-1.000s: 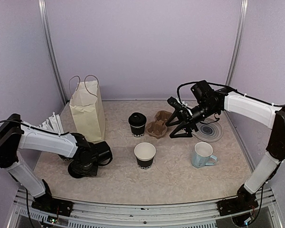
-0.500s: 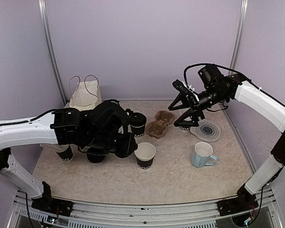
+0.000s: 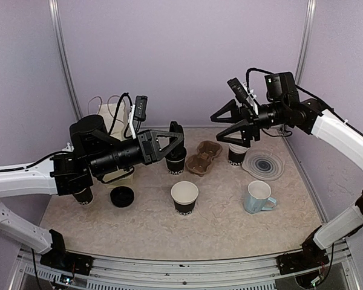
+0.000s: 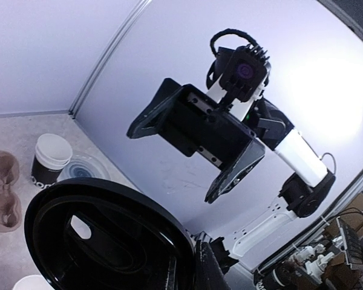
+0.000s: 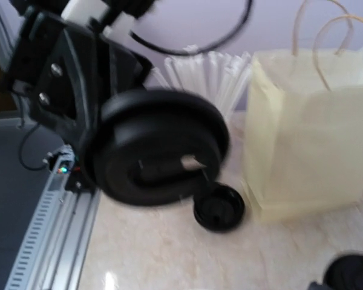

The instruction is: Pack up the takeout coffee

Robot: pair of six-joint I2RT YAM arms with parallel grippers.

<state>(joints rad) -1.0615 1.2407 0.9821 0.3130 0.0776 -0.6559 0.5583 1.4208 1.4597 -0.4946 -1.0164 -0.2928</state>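
Observation:
Three black takeout cups stand on the table: a lidded one (image 3: 174, 161), an open one (image 3: 184, 198) at the middle front, and an open one (image 3: 236, 154) beside the round coaster (image 3: 266, 165). My left gripper (image 3: 174, 138) is raised above the lidded cup and is shut on a black lid (image 4: 103, 241), which also shows in the right wrist view (image 5: 157, 145). A second black lid (image 3: 122, 197) lies on the table at the left. My right gripper (image 3: 230, 124) is open and empty, high above the cup by the coaster; it also shows in the left wrist view (image 4: 196, 142).
A brown pulp cup carrier (image 3: 202, 156) sits between the lidded cup and the back right cup. A light-blue mug (image 3: 258, 197) stands front right. A paper bag (image 3: 112, 113) stands back left, partly behind my left arm. A black cup of white sticks (image 3: 83, 194) stands far left.
My left arm rose from the table at the left and swung right with a lid in its jaws. My right gripper lifted up and away from the cup by the coaster.

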